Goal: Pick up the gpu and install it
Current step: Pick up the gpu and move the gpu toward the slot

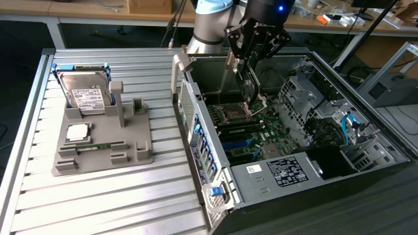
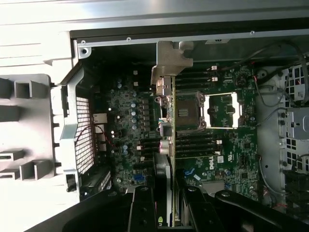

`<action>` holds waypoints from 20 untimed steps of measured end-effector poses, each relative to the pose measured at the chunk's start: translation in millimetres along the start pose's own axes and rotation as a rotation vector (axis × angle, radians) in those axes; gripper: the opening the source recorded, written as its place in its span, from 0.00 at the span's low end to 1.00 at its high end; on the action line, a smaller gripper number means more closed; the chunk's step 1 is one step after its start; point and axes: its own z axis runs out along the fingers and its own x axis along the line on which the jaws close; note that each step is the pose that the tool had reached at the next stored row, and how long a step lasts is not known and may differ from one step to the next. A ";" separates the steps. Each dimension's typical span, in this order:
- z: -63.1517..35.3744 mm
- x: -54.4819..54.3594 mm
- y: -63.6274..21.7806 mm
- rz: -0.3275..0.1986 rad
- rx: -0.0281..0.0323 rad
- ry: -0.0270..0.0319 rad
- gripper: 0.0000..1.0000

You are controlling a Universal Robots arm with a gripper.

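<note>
gripper: nearest the wrist camera; its two black fingers are pinched on the gpu, one against each face of the card.
gpu: held edge-on between the fingers, with its silver bracket at the end away from them. In the exterior view it hangs upright inside the computer case, above the motherboard, with its lower end close to the CPU socket. Whether it touches the board cannot be told.
table: ribbed aluminium top carrying everything else.
computer case: black tower lying on its side with the side panel off and the interior open upward. It takes up the exterior view from about twelve to five o'clock.
robot arm: enters the exterior view at twelve o'clock and reaches down into the case.
motherboard: green, flat on the case floor, directly under the gripper.
grey holder: on the table at nine o'clock from the case, well apart from the gripper.
power supply: grey box with a black-and-white label, at five o'clock from the motherboard.
hard drive: silver with a white label, standing tilted in a slot at the holder's eleven o'clock.
CPU socket: metal frame toward the board's twelve o'clock end.
processor chip: silver square lying flat on the holder, at six o'clock from the hard drive.
memory stick: narrow and green, lying in a groove just beside the chip at its five o'clock.
</note>
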 end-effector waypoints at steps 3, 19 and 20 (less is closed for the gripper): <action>0.7 -1.2 0.1 0.000 0.0000 0.0000 0.27; 6.8 -17.8 1.2 0.000 0.0000 0.0000 0.27; 7.9 -20.6 1.4 0.000 0.0000 -0.0001 0.27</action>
